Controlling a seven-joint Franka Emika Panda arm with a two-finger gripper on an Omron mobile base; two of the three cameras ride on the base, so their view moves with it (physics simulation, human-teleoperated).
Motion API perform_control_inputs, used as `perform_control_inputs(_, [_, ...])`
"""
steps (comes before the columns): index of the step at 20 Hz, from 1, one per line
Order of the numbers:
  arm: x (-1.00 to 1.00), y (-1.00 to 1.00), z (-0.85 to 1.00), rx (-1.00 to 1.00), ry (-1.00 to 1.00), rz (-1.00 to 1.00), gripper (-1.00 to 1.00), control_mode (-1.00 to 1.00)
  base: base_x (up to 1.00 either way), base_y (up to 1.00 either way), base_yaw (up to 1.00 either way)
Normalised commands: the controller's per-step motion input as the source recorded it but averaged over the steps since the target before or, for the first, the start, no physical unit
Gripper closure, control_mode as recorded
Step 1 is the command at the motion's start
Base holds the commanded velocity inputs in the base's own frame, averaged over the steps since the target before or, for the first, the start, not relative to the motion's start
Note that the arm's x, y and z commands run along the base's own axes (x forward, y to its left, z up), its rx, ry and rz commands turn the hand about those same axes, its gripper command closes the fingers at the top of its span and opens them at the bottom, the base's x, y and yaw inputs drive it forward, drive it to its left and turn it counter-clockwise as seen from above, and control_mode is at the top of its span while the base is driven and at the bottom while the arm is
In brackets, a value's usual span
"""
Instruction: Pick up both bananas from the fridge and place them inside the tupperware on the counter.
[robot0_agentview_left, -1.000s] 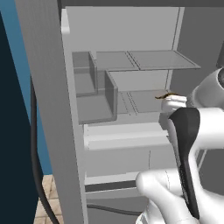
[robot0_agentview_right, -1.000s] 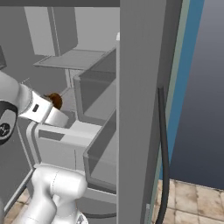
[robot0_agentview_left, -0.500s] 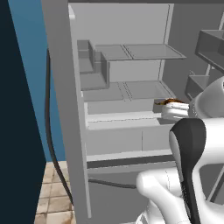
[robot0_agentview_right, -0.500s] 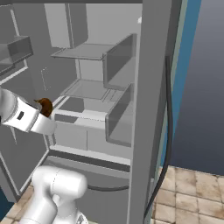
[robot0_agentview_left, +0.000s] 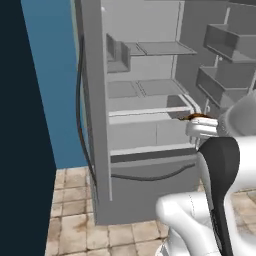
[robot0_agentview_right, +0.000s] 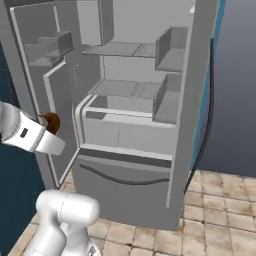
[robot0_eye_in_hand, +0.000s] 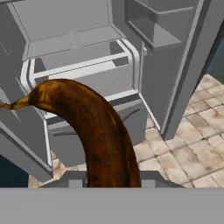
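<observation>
In the left base view, the fridge (robot0_agentview_left: 145, 110) stands open in the middle of the picture, with its grey shelves and drawers visible and the door bins on the right. The black door handle runs down the open door on the left. At the right side, in front of the drawers and outside the cabinet, the gripper (robot0_agentview_left: 199, 120) is at the end of the white arm (robot0_agentview_left: 220, 165). A small part of a banana (robot0_agentview_left: 198, 117), brown and orange, shows just above the white hand. The floor (robot0_agentview_left: 75, 215) under the fridge has beige tiles.

In the right base view, the open fridge door (robot0_agentview_right: 47, 85) is at the left and the shelves are in the middle. The gripper (robot0_agentview_right: 49, 125) is at the left edge, in front of the inner side of the door, and the brown banana (robot0_agentview_right: 51, 122) sits at its tip. The banana is outside the shelves, in the air.

In the hand view, the banana (robot0_eye_in_hand: 94, 131) rises from the bottom of the picture and curves to the left, dark brown with some orange near its stem. The claw is closed on its lower end. Behind it the fridge (robot0_eye_in_hand: 87, 57) is seen tilted, well apart from the banana.
</observation>
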Motion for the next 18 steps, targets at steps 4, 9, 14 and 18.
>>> perform_control_inputs(4, [0.00, 0.00, 0.00, 0.00, 0.00, 0.00, 1.00, 1.00, -0.68, 0.41, -0.77])
perform_control_inputs(9, [0.00, 0.00, 0.00, 0.00, 0.00, 0.00, 1.00, 1.00, -0.47, 0.17, -1.00])
perform_control_inputs(14, [0.00, 0.00, 0.00, 0.00, 0.00, 0.00, 1.00, 1.00, -0.33, 0.01, -1.00])
perform_control_inputs(18, [0.00, 0.00, 0.00, 0.00, 0.00, 0.00, 1.00, 1.00, -0.01, 0.00, -1.00])
